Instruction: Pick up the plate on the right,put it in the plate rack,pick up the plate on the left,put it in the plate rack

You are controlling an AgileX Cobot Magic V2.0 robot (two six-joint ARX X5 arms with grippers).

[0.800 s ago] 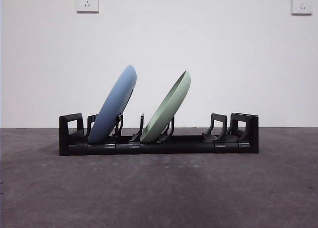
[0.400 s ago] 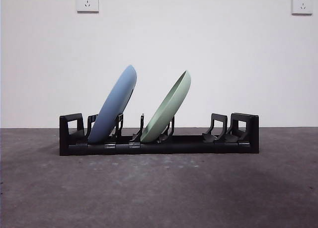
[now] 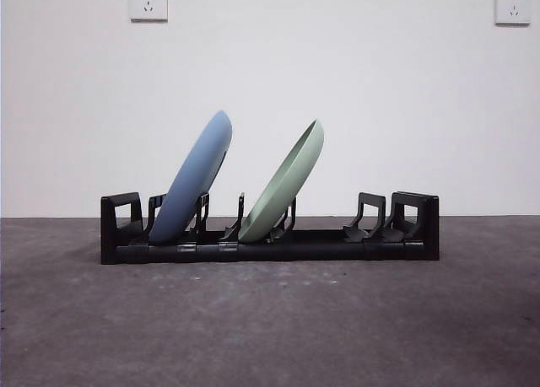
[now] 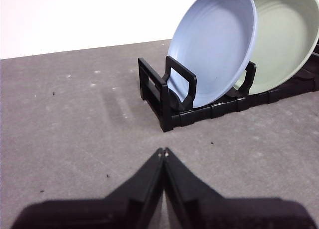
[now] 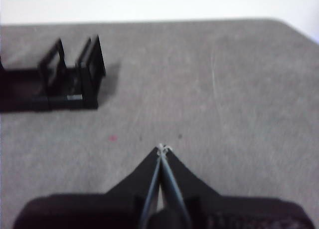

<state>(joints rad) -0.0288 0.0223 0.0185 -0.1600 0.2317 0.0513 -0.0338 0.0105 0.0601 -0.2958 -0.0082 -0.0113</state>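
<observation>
On the grey table (image 3: pixel 270 319), the plate rack (image 3: pixel 270 245) is sitting with both plates already slotted into it: the blue plate (image 3: pixel 196 178) is leaning in the dividers near one blocky end, and the green plate (image 3: pixel 285 185) is leaning the same way a few slots along, the two standing apart. The dividers at the other end are holding nothing. Judging from this, both placements are looking complete.

The left end effector (image 4: pixel 164 151) is hovering low over bare table, pulled back from the rack's blocky end, its jaws pressed together and gripping nothing. The right end effector (image 5: pixel 162 148) is likewise closed and empty, hanging back from the rack's opposite, unfilled end.

Both plates are appearing rigid, smooth and probably light plastic or melamine; the glossy faces are likely slippery, so any regrasp is best made across the raised upper rim, pinching edge-on.

Only the front view is showing the plates' shared tilt and their seating between dividers in profile. The left wrist view is revealing the concave faces and ringed inner surface of the blue plate, with the green one partly hidden behind. The right wrist view, somewhat blurred, is showing just the vacant rack end.
</observation>
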